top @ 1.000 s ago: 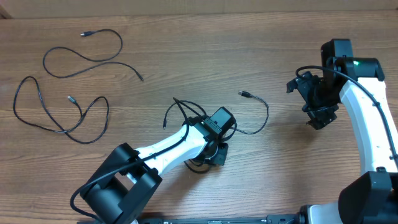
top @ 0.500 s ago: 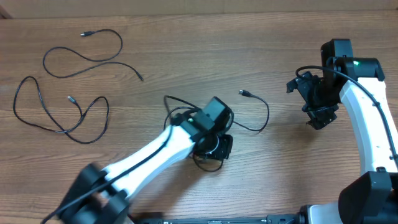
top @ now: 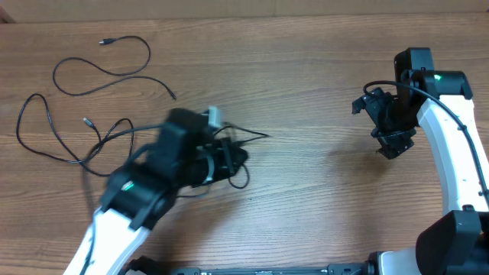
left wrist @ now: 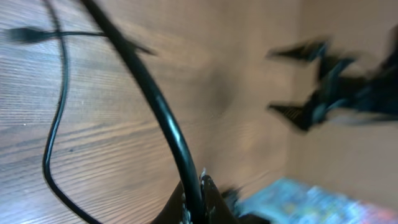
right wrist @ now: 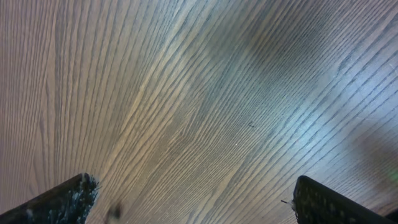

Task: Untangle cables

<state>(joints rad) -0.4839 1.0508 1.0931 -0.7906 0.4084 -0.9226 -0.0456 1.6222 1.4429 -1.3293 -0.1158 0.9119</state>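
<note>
My left gripper (top: pixel 231 162) is shut on a thin black cable (top: pixel 256 138) left of the table's middle; the cable's free end trails right. In the left wrist view the gripper (left wrist: pixel 194 208) pinches that cable (left wrist: pixel 155 106), which runs up and left, with a thinner loop and plug end (left wrist: pixel 25 34) beyond. Two more cables lie loose at the left: one (top: pixel 103 72) at the far left corner, one (top: pixel 65 149) in front of it, close to my left arm. My right gripper (top: pixel 393 143) is open and empty at the right, over bare wood (right wrist: pixel 196 202).
The wooden table (top: pixel 321 69) fills the overhead view. The left arm's white link (top: pixel 114 229) reaches from the front edge. The right arm (top: pixel 451 145) stands along the right edge and shows blurred in the left wrist view (left wrist: pixel 329 93).
My left arm has swung left, dragging the held cable from the middle of the table toward the two loose cables. The right arm has not moved.
</note>
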